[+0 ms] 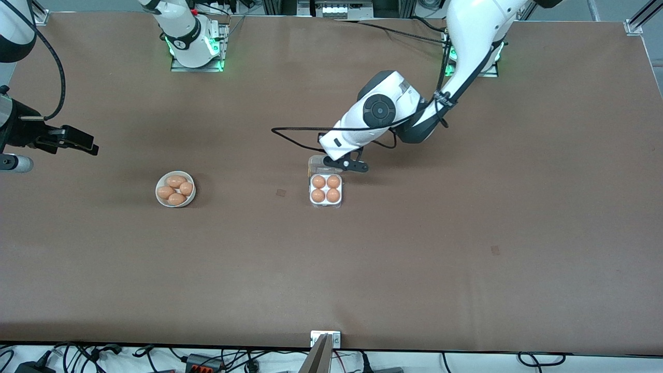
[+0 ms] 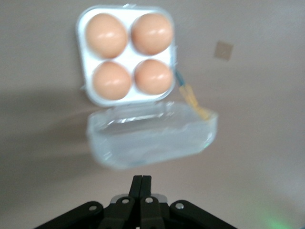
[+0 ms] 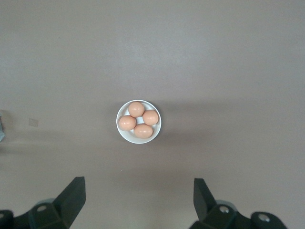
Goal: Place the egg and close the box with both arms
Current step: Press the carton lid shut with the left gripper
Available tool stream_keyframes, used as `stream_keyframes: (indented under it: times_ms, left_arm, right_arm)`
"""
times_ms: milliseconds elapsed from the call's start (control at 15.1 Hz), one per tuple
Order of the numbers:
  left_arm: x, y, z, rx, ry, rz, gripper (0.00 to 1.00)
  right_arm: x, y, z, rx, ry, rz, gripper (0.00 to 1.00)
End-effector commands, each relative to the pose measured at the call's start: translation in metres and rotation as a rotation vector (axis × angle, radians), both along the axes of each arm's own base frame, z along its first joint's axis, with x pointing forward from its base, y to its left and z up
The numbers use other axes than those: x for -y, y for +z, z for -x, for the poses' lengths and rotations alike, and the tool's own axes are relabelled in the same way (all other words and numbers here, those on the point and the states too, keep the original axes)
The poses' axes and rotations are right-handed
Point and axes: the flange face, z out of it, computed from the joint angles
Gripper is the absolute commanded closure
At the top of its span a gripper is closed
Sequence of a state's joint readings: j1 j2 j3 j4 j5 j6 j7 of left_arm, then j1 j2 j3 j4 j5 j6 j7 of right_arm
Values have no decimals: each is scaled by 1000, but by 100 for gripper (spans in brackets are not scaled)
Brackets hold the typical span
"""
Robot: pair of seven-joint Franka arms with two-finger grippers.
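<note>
Box (image 1: pixel 326 189) mid-table, four eggs (image 2: pixel 129 56) in tray, clear lid (image 2: pixel 150 136) hinged open, just ahead of left gripper (image 2: pixel 141 183) fingertips (fingers pressed together, gripping nothing). Right gripper (image 3: pixel 138 200) high over right arm's end of table, fingers spread wide, empty, waiting. White bowl (image 3: pixel 138 121) with four eggs well ahead of those fingers.

Box (image 1: pixel 326 195) holds 4 eggs; bowl (image 1: pixel 175 189) holds 4
</note>
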State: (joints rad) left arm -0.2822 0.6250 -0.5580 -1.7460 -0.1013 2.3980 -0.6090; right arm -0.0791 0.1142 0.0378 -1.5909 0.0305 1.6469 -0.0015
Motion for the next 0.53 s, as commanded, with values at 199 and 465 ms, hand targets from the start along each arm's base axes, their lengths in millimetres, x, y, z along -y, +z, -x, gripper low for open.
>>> stream_keyframes:
  times_ms: [199,465]
  left_arm:
    - [-23,-1,-50,231,-12,-27,99]
    - [-30,16,-50,210,-17,-62,99]
  right_arm:
    - [2,2,1,-7,3,11,0]
    - [1,2,1,-7,5,11,0]
